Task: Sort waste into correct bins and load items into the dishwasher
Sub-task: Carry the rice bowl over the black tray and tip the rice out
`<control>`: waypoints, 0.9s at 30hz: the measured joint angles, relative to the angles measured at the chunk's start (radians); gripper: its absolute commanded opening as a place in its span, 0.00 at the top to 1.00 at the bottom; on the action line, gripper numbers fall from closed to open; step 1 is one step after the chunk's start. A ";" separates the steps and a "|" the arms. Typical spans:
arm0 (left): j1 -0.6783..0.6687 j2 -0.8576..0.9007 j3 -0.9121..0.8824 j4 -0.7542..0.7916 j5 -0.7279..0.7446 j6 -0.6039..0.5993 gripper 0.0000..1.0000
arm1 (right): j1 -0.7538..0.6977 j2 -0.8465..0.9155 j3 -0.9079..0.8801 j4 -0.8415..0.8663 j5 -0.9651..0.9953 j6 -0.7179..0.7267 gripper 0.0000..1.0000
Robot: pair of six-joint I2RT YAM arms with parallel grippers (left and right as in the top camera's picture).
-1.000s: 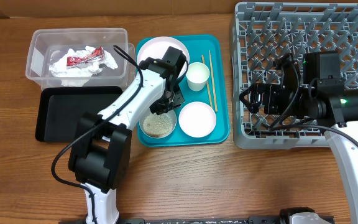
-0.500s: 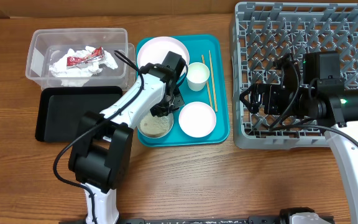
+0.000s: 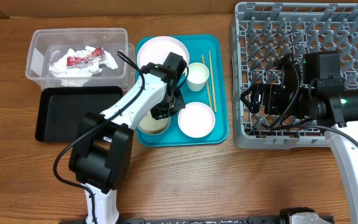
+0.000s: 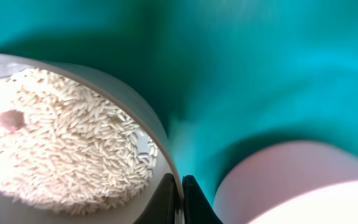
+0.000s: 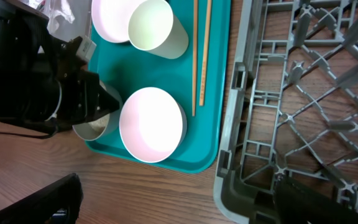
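Currently, the left gripper (image 4: 180,200) has its jaws clamped on the rim of the rice bowl (image 3: 153,127), which holds loose rice (image 4: 61,143) at the teal tray's (image 3: 221,93) near-left corner, just beside the empty bowl (image 3: 196,119). Right of the tray, the right gripper (image 3: 257,99) hovers over the dish rack (image 3: 303,31), jaws apart.

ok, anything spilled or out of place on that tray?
Nothing stands out. The rice is all inside its bowl, none on the teal tray; the left gripper pinches the bowl's rim.
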 measured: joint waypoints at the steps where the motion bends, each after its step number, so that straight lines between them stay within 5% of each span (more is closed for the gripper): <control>1: 0.000 0.000 0.010 -0.023 0.003 0.012 0.96 | 0.000 0.000 0.000 0.000 0.000 0.000 0.00; 17: 0.140 0.000 0.531 -0.565 0.045 0.251 0.96 | 0.000 0.000 0.000 0.004 0.004 0.000 0.00; 27: 0.434 -0.067 0.550 -0.648 0.064 0.415 0.96 | 0.000 0.000 0.000 0.031 0.006 0.000 0.00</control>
